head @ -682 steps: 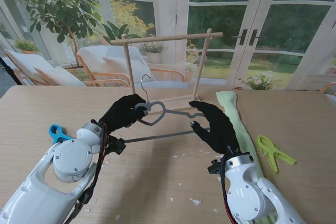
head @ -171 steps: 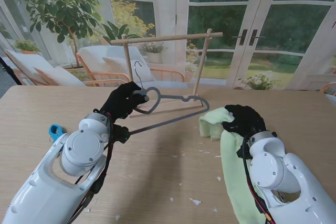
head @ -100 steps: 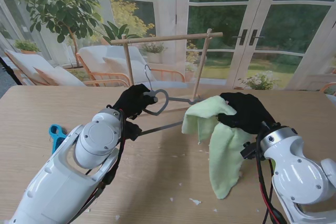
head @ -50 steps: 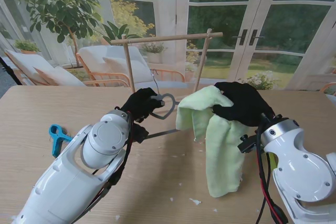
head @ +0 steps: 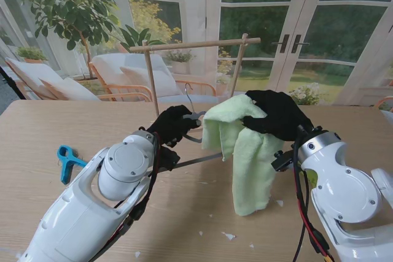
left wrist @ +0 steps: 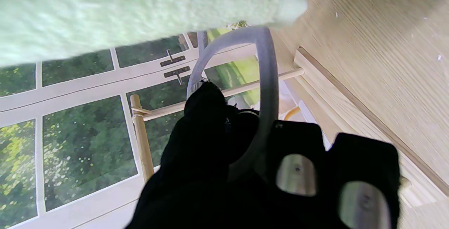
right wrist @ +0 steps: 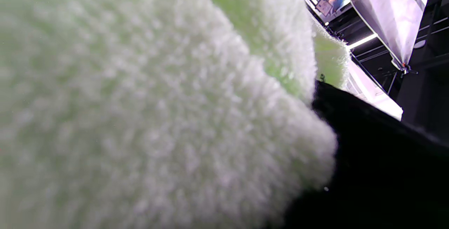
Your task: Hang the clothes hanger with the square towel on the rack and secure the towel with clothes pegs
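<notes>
Here we go, draping step in hand: my left hand (head: 174, 126) is clamped on the clothes hanger (head: 199, 161) at its looped neck, and my right hand (head: 274, 115) grips the square towel (head: 245, 151) bunched at its top, the cloth hanging down toward the counter (head: 344, 127) without, as far as I can judge, resting on it.

To do this well, I reckon I want the left hand keeping the hanger level and quiet while the right carries the towel's top edge over the lower bar and lets equal lengths fall on each side. A lopsided drape would likely slide off before any peg goes on. The cloth looks soft and floppy, so slow and high seems the safe way.

In the stand view the towel sits at about 3 o'clock from my left hand, just beside it, and it covers the far end of the hanger; whether cloth touches bar yet, I cannot tell. From the left wrist, the grey loop (left wrist: 265, 81) curves round my fingers (left wrist: 207, 106) with the towel (left wrist: 140, 15) right beyond them.

The rack (head: 196, 44) stands at 12 o'clock past both hands, nothing hung on it. A blue peg (head: 67, 156) lies at 9 o'clock on the counter, well apart from my left hand.
</notes>
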You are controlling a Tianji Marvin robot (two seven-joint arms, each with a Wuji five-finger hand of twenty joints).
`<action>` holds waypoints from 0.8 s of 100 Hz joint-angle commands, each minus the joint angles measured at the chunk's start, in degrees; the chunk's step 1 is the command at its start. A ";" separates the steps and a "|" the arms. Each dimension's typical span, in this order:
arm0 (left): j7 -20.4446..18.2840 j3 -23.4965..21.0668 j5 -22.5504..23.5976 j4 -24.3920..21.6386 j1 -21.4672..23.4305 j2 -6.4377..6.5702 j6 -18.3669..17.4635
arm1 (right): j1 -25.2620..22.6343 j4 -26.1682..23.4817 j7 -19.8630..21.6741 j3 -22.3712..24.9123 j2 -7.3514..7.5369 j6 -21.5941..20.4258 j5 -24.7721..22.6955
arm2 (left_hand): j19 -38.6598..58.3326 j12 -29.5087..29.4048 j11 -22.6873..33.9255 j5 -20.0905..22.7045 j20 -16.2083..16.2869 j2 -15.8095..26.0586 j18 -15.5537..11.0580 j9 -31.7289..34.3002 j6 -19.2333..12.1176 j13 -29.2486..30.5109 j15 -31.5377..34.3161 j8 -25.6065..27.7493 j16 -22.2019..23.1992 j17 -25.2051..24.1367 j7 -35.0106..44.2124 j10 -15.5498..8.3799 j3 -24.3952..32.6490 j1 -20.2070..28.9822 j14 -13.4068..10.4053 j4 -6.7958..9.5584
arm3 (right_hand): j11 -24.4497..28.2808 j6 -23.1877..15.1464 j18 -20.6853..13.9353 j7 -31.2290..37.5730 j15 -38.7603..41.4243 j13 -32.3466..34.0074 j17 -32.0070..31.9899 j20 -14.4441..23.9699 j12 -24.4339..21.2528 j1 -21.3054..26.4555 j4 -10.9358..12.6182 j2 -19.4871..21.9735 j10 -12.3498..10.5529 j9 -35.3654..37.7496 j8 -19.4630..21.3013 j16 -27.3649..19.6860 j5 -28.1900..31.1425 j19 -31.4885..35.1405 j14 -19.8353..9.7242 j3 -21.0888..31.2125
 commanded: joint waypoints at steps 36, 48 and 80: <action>-3.06 0.02 -0.47 -3.07 1.00 0.30 0.36 | 0.00 0.76 -3.14 -0.88 -1.36 0.22 1.07 | 16.77 2.39 10.36 -1.11 1.68 5.63 -4.36 2.88 3.17 4.64 6.79 0.87 -0.09 2.31 1.19 -0.38 -0.17 3.47 -8.31 1.40 | 5.36 -9.00 -11.33 2.15 6.70 0.29 4.53 48.45 1.17 5.84 5.65 4.38 -1.13 6.88 0.10 1.58 5.11 11.31 2.87 5.07; -3.08 0.27 -0.11 -2.95 0.93 0.31 0.36 | 0.01 0.46 -3.82 -0.90 -1.54 0.16 1.64 | 16.77 2.38 10.37 -1.10 1.73 5.56 -4.39 2.88 3.17 4.64 6.79 0.88 -0.08 2.31 1.18 -0.38 -0.17 3.50 -8.33 1.43 | 5.34 -9.03 -11.24 2.14 6.71 0.29 4.53 48.55 1.17 5.84 5.58 4.46 -1.13 6.84 0.13 1.61 5.12 11.31 2.95 5.06; -3.74 0.61 -0.54 -2.93 1.16 0.49 -0.01 | 1.04 1.40 -7.03 -2.55 -2.32 0.88 2.47 | 16.77 2.36 10.35 -1.10 1.75 5.44 -4.40 2.82 3.17 4.64 6.78 0.90 -0.05 2.30 1.16 -0.32 -0.14 3.55 -8.34 1.51 | 5.15 -9.10 -11.21 2.11 6.64 0.29 4.54 48.75 1.16 5.88 5.30 4.80 -1.32 6.51 0.39 1.60 4.82 11.31 3.11 4.94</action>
